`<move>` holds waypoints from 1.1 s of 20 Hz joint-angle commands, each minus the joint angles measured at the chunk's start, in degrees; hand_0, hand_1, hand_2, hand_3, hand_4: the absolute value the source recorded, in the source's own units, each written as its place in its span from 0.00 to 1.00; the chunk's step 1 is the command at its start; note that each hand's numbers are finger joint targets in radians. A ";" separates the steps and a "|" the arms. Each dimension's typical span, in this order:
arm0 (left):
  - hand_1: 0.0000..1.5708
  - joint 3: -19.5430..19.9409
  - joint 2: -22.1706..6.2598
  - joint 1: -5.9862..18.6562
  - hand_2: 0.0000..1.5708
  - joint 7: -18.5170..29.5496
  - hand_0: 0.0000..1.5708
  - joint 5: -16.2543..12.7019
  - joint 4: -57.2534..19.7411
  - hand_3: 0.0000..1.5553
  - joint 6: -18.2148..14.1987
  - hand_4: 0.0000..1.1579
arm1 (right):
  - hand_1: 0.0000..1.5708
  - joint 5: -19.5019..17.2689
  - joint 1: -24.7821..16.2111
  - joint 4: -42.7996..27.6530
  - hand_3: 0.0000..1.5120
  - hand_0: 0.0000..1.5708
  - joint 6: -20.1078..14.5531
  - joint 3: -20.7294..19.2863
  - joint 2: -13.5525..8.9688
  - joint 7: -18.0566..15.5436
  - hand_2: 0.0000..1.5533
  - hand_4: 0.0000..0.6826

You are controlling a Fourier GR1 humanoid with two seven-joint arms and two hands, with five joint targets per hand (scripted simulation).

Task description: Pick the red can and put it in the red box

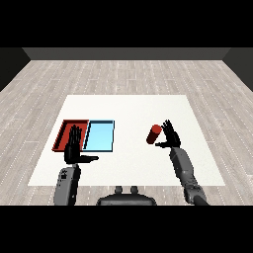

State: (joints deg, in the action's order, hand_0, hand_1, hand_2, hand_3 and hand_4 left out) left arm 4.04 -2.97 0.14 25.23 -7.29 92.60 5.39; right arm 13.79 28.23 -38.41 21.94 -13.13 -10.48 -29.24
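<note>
While we look down across the white table (128, 106), we see the red can (154, 134) just to the left of the right robot hand (170, 137), close beside its fingers. The can looks tilted, its top leaning toward that hand. The right robot hand is spread, its fingers straight and fanned upward and its thumb reaching out to the left below the can; whether finger or thumb actually touches the can, we cannot tell. Nothing is curled round the can.

The left robot hand (74, 150) is also spread, fingers straight and pointing away from the robot, thumb stuck out to the right. Its fingertips overlap the red tray (64, 130), which lies directly ahead of it. The light blue tray (100, 136) sits just to the right of this hand, side by side with the red tray. The can lies well to the right of both trays, on the far side of the blue one from the left robot hand.
</note>
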 commanded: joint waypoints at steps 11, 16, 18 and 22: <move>0.00 -1.96 1.09 -1.51 0.00 0.03 0.00 1.56 2.19 0.00 -0.23 0.00 | 0.00 0.07 4.65 8.04 0.00 0.00 -0.47 0.09 -0.07 -0.56 0.00 0.00; 0.00 -0.22 0.45 -3.64 0.00 2.32 0.00 -0.53 2.12 0.00 1.63 0.00 | 0.00 0.84 4.94 5.91 0.00 0.00 -1.74 -0.03 -0.44 0.85 0.00 0.00; 0.00 -1.26 1.19 -1.67 0.00 -0.09 0.00 0.53 2.94 0.00 -0.13 0.00 | 0.00 -1.38 9.65 15.45 0.00 0.00 -3.87 -0.37 0.88 -3.73 0.00 0.00; 0.00 -0.02 0.51 0.36 0.00 1.40 0.00 0.04 -1.15 0.00 0.65 0.00 | 0.00 -0.39 8.96 11.24 0.00 0.00 -4.56 0.11 1.23 -1.01 0.00 0.00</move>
State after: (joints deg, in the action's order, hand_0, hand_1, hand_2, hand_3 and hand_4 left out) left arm 3.23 -2.07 -0.72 26.01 -6.98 93.63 5.74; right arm 13.54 35.13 -29.19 18.27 -12.76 -9.45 -29.43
